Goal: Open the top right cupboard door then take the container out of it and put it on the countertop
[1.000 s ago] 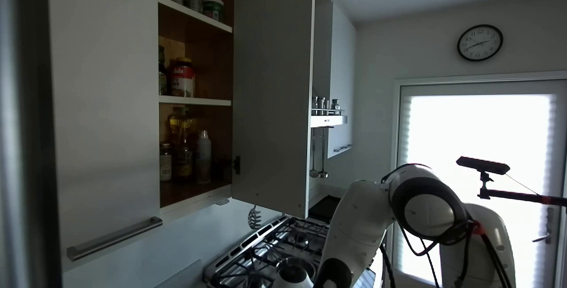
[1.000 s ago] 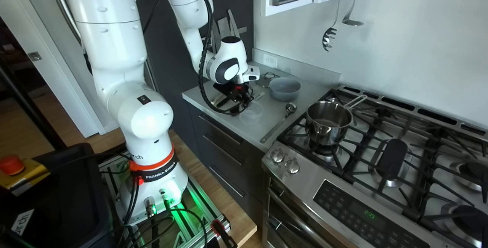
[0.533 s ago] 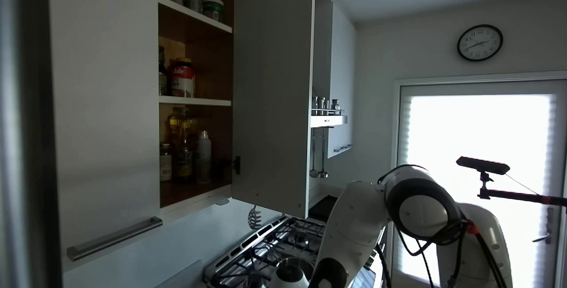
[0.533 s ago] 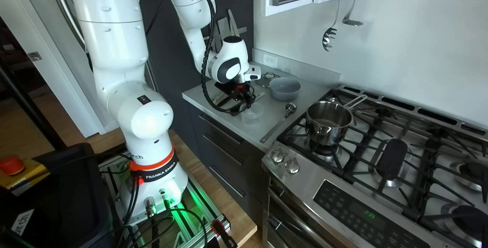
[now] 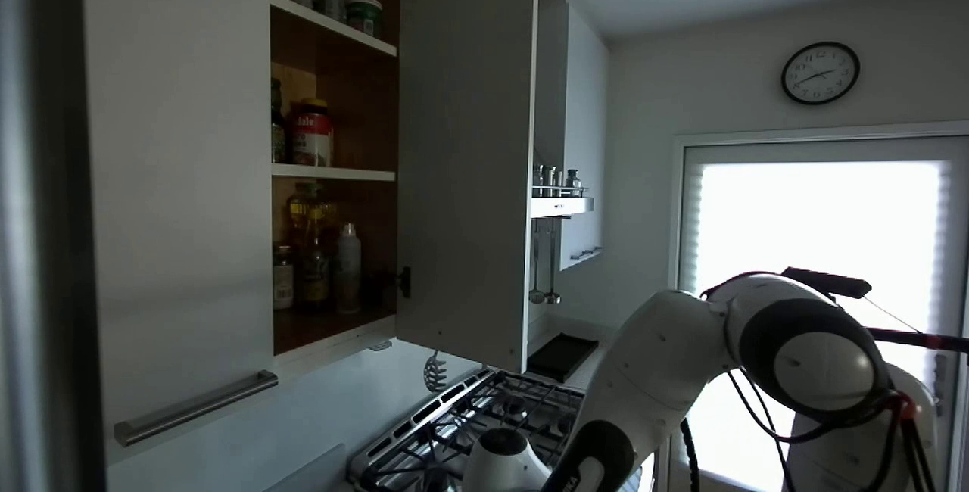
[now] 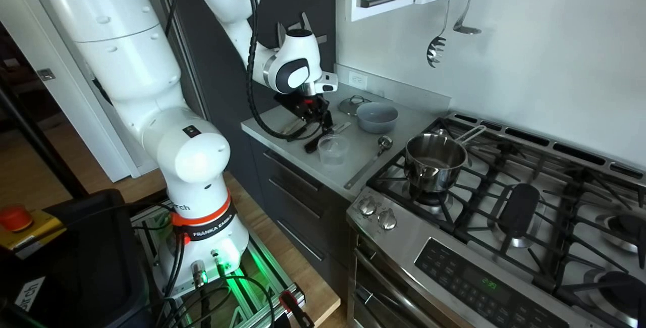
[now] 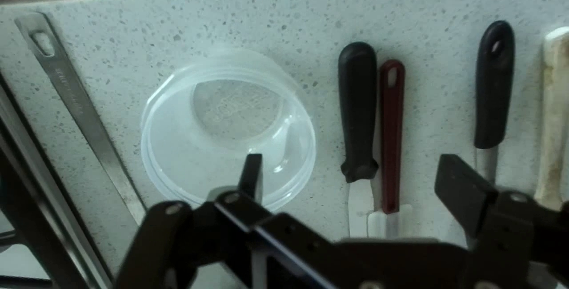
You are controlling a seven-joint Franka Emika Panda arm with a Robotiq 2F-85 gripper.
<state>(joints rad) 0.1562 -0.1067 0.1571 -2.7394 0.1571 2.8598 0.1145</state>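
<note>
The arm (image 6: 194, 150) has risen from the container (image 7: 222, 142), jaws apart, its base (image 6: 214, 228) reading "FRANKA".

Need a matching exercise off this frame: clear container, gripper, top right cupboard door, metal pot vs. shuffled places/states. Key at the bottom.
Column 1
1. clear container
2. gripper
3. top right cupboard door
4. metal pot

Column 2
A. on the gas hob
B. standing open
C. on the countertop
D. jaws apart, nothing held

Pairs: 1-C, 2-D, 3-B, 4-A
</note>
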